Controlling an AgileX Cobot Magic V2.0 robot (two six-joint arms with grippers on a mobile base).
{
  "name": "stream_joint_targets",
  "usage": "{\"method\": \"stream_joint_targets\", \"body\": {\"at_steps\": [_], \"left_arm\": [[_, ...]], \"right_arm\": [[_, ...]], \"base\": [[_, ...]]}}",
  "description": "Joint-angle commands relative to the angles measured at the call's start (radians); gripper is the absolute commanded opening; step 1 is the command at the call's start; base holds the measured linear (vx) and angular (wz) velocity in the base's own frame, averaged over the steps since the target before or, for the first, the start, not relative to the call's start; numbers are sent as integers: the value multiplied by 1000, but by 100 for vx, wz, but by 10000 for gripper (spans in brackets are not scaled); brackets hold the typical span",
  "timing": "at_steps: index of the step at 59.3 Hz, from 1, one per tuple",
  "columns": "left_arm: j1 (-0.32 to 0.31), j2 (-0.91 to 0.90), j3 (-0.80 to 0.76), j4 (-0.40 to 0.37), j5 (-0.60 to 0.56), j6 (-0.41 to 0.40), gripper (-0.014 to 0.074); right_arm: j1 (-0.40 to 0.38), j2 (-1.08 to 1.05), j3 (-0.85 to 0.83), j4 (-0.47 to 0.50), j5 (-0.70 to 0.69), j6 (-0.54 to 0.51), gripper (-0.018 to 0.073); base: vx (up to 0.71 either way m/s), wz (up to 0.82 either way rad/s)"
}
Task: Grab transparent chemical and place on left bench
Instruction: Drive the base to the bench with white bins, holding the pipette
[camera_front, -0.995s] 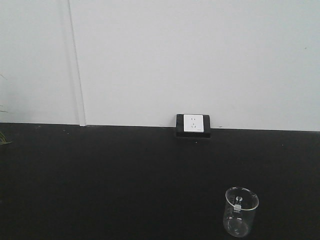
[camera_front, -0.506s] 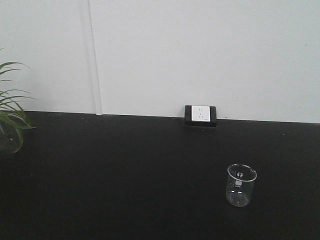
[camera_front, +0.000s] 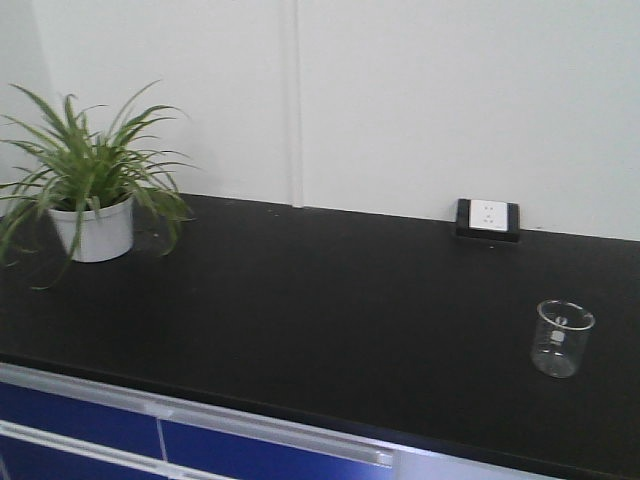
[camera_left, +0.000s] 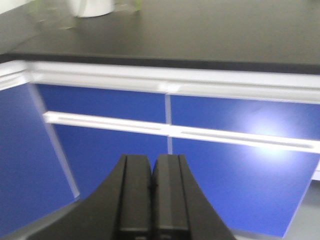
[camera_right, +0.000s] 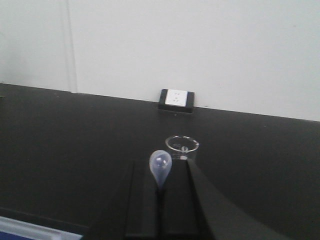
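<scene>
Right gripper (camera_right: 161, 176): jaws closed tight on the transparent chemical (camera_right: 160, 167), whose bulb end is seen upright between them, just in front of the beaker (camera_right: 182, 146). Left gripper (camera_left: 152, 161): jaws pressed together, nothing held. The beaker is stood upright on a black counter (camera_front: 330, 310). A wall socket (camera_front: 488, 215) is mounted behind the beaker, and a potted plant (camera_front: 90, 195) is set well to its left.

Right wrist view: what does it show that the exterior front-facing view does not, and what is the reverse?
Only the right wrist view shows the right gripper, its jaws shut on the transparent chemical, bulb upward. Only the front-facing view shows the potted plant. Both show the beaker, the wall socket and the black counter.
</scene>
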Motion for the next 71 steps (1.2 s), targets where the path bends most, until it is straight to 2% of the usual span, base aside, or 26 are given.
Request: {"method": "stream_joint_targets", "body": {"at_steps": [1, 34, 71], "left_arm": [[-2, -19, 16, -1, -78, -8, -3], [-2, -19, 16, -1, -78, -8, -3], [-2, -19, 16, -1, -78, -8, -3]], "right_arm": [[-2, 6, -29, -10, -72, -4, -4], [-2, 6, -29, -10, -72, -2, -4], [-2, 6, -29, -10, -72, -1, -4]], "base": [[-26, 54], [-22, 45], [-9, 34]]}}
